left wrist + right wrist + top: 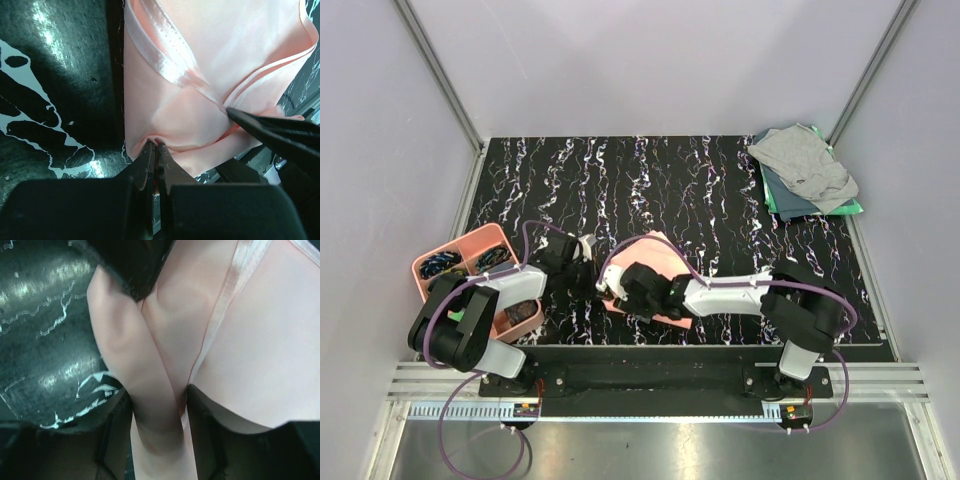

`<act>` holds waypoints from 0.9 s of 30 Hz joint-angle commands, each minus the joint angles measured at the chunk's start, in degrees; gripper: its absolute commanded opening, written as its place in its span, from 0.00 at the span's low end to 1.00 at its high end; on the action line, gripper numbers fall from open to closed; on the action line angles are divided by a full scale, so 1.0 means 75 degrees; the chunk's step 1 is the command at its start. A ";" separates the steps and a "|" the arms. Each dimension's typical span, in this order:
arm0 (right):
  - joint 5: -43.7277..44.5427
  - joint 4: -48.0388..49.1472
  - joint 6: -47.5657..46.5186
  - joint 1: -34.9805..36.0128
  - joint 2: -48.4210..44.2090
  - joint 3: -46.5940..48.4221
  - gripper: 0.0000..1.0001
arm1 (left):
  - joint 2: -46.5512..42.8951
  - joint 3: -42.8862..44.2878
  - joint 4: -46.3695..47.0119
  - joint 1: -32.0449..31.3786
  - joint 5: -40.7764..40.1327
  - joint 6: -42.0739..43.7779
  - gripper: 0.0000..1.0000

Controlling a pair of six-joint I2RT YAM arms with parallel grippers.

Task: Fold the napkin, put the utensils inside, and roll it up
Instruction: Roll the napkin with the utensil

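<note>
Marbled table (720,180) — wrist views alone: left jaws tight on napkin (225,40), right jaws still closing on it

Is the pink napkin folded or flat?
Folded. The napkin shows hemmed edges lying in layers, and the left gripper pinches a bunched fold.

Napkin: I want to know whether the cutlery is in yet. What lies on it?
Only the grippers: the left gripper pinches an edge of the napkin, a fold sits in the right gripper. No cutlery shows there; inside the folds is hidden.
</note>
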 commanded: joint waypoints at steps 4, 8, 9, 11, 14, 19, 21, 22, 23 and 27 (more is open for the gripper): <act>-0.2249 -0.1741 0.0490 -0.0441 0.1046 0.0962 0.40 | -0.0265 0.0351 -0.0286 -0.0005 -0.0038 0.0148 0.04; -0.2754 -0.2140 0.0642 -0.0722 0.1304 0.1245 0.30 | -0.0814 0.0398 -0.0531 0.0065 -0.0507 0.0113 0.28; -0.2859 -0.2280 0.0678 -0.0769 0.1328 0.1292 0.29 | -0.0921 0.0398 -0.0579 0.0088 -0.0693 0.0101 0.36; -0.3187 -0.2421 0.0713 -0.0979 0.1328 0.1386 0.28 | -0.1236 0.0293 -0.0708 0.0170 -0.0870 0.0089 0.43; -0.3773 -0.2468 0.0737 -0.1237 0.1316 0.1386 0.27 | -0.1659 0.0059 -0.0744 0.0252 -0.1128 0.0089 0.53; -0.5143 -0.2480 0.0795 -0.1812 0.1479 0.1445 0.27 | -0.2314 -0.0375 -0.0545 0.0264 -0.1199 0.0054 0.70; -0.5693 -0.2469 0.0795 -0.2010 0.1608 0.1491 0.27 | -0.2561 -0.0633 -0.0288 0.0264 -0.1188 -0.0027 0.74; -0.5893 -0.2457 0.0784 -0.2081 0.1737 0.1503 0.27 | -0.2783 -0.0842 0.0004 0.0264 -0.1164 -0.0063 0.77; -0.6069 -0.2445 0.0807 -0.2151 0.1808 0.1527 0.27 | -0.2890 -0.0949 0.0169 0.0264 -0.1013 -0.0086 0.78; -0.6877 -0.2445 0.0854 -0.2444 0.2171 0.1679 0.25 | -0.3148 -0.1336 0.0779 0.0264 -0.0707 -0.0110 0.81</act>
